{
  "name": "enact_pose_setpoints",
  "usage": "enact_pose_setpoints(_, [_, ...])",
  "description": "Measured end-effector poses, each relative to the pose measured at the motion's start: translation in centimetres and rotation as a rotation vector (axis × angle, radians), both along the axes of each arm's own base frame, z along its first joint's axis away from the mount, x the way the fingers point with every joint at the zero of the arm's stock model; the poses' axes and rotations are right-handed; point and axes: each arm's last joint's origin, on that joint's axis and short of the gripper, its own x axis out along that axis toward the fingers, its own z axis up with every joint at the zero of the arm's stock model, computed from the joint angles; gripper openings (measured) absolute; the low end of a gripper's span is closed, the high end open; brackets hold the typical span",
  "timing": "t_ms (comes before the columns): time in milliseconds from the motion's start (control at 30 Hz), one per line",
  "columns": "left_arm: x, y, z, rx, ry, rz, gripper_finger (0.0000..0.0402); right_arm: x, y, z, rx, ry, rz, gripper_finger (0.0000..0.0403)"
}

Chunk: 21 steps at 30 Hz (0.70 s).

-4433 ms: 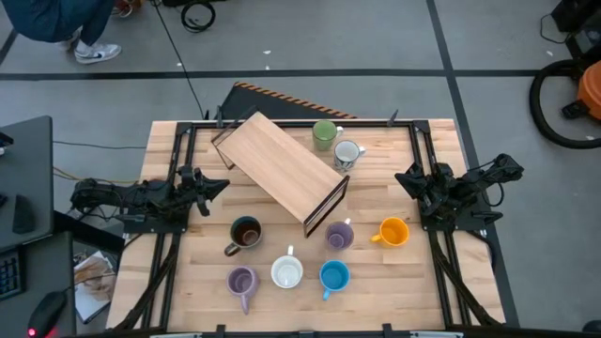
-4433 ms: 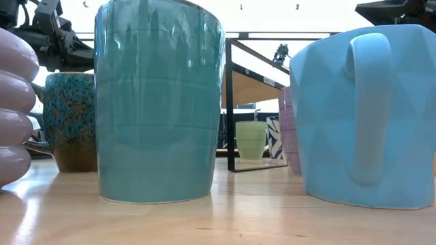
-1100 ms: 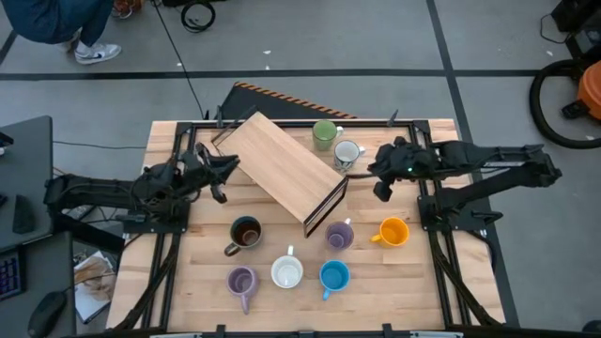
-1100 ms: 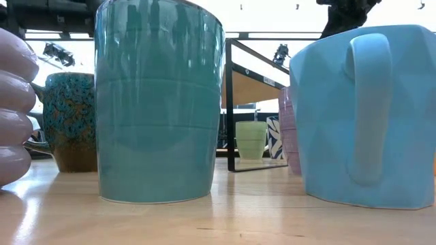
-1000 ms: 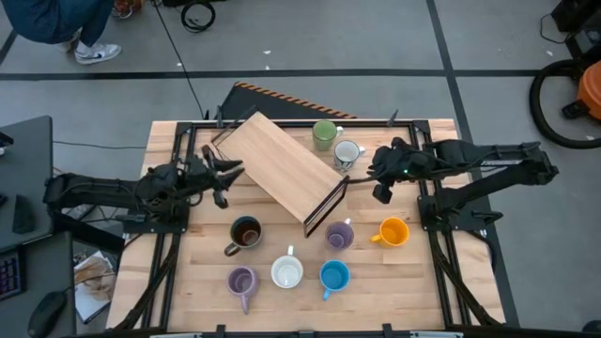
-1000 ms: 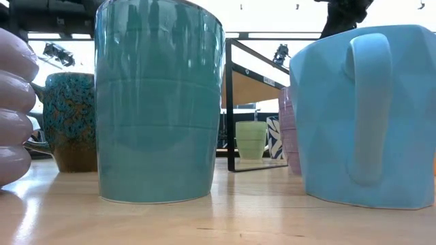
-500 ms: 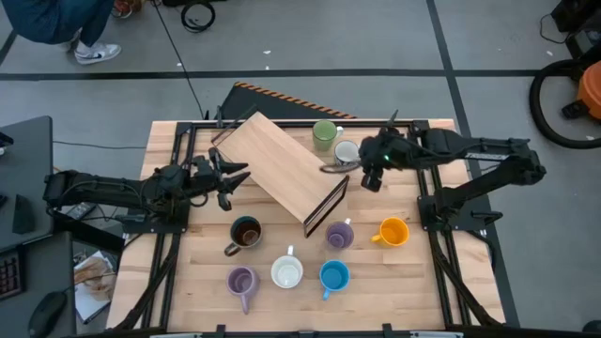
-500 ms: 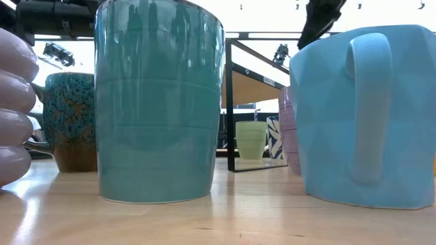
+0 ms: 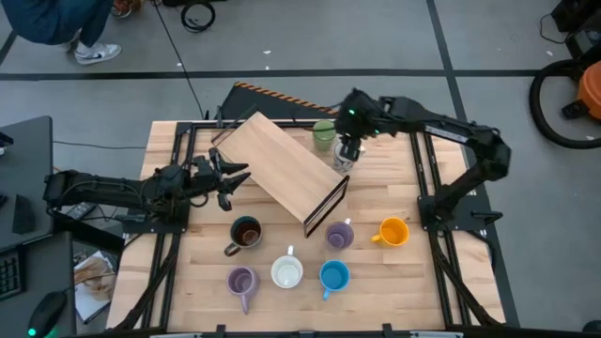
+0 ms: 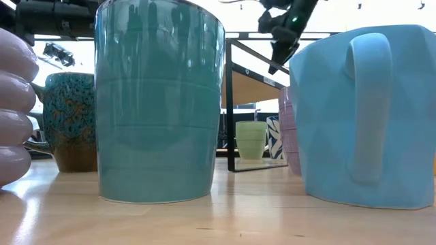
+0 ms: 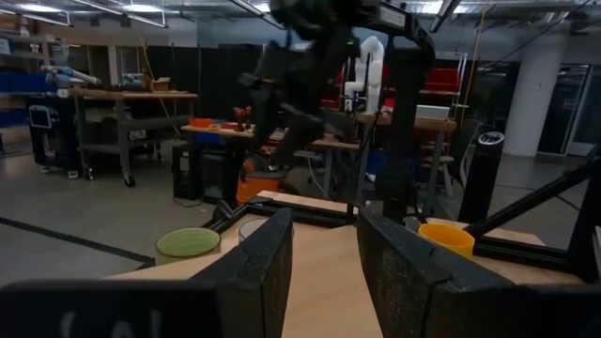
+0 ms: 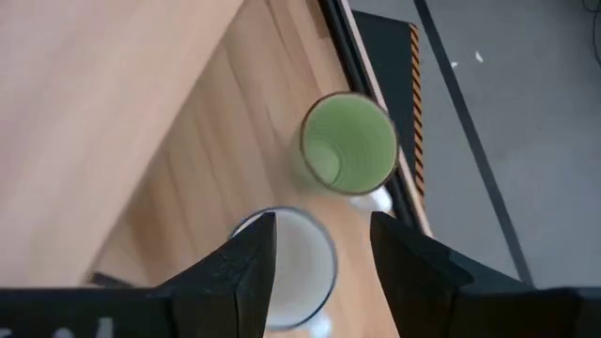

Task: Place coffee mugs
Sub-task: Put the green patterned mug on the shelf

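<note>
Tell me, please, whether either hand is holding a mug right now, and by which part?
Neither. The right hand hangs open over the white patterned mug, beside the green mug; the left hand is open beside the wooden shelf.

- High view: the right gripper covers part of the patterned mug; a good part still shows.
- Low view: the lavender mug is cut off by the picture's edge, and the blue mug runs past the opposite edge.
- Low view: the teal-looking mug hides much of the bench behind it.
- Right wrist view: the white mug is partly hidden by the gripper's fingers.
- Left wrist view: the orange mug shows only its upper part.
</note>
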Motion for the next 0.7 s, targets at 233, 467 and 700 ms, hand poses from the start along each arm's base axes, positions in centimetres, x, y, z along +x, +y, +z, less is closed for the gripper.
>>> enact_pose_setpoints(233, [0.0, 0.0, -0.4, -0.030, 0.030, -0.004, 0.0128, 2.7, -3.3, -1.1, -0.009, 0.049, 0.083, 0.0180])
enact_pose_setpoints(467, [0.1, 0.0, -0.7, -0.067, 0.056, -0.003, 0.0128, 5.1, -6.6, -2.5, -0.051, 0.039, 0.153, 0.0180])
enact_pose_setpoints(700, [0.0, 0.1, -0.7, -0.032, 0.065, 0.039, 0.0128, 6.3, -7.5, -4.8, 0.019, 0.161, 0.170, 0.0181])
